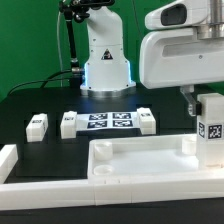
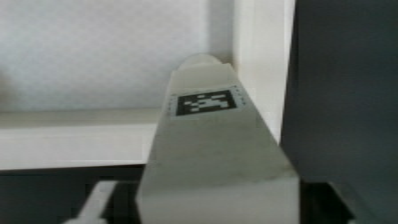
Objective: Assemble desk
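Note:
The white desk tabletop (image 1: pixel 104 158), a shallow tray with a raised rim, lies at the front of the black table. My gripper (image 1: pixel 206 102) hangs at the exterior view's right, over the tabletop's right end. A square white leg (image 1: pixel 210 132) with a black-and-white tag stands upright between its fingers. In the wrist view this leg (image 2: pixel 217 150) fills the space between the jaws, its tag facing the camera, with the tabletop's rim corner (image 2: pixel 71 135) behind it. One pale finger (image 2: pixel 98 205) shows close beside the leg. Three more tagged legs (image 1: pixel 37 125) (image 1: pixel 68 123) (image 1: pixel 146 121) lie farther back.
The marker board (image 1: pixel 108 122) lies between two of the loose legs. Long low white border bars (image 1: pixel 8 160) run along the left and front edges. The robot's white base (image 1: pixel 105 60) stands at the back, before a green backdrop.

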{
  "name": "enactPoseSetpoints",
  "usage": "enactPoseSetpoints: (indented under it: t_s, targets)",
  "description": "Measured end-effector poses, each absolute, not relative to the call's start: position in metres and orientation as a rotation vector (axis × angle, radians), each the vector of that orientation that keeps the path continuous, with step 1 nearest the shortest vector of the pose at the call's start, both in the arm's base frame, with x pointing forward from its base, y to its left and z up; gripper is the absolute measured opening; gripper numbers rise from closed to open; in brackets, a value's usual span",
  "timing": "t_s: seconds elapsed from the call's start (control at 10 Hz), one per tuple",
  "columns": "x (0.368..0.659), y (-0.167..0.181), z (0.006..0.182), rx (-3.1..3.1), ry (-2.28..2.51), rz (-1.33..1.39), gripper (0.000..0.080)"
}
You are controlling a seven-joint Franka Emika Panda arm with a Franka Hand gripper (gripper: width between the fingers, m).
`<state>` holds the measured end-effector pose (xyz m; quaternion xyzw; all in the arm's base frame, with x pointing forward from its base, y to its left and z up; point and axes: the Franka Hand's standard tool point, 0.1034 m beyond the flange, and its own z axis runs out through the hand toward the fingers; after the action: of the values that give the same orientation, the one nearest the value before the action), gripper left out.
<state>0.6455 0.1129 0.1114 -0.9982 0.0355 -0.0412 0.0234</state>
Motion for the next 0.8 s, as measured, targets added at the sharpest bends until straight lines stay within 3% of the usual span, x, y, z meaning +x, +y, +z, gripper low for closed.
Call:
enactPoseSetpoints:
  t_s: [0.1, 0.8]
  targets:
    - [0.6456, 0.1121, 0.1114, -3.08, 0.238, -0.124, 0.0288]
    - [0.6447, 0.1035, 0.1096, -2.678, 1.459, -0.059, 0.0289]
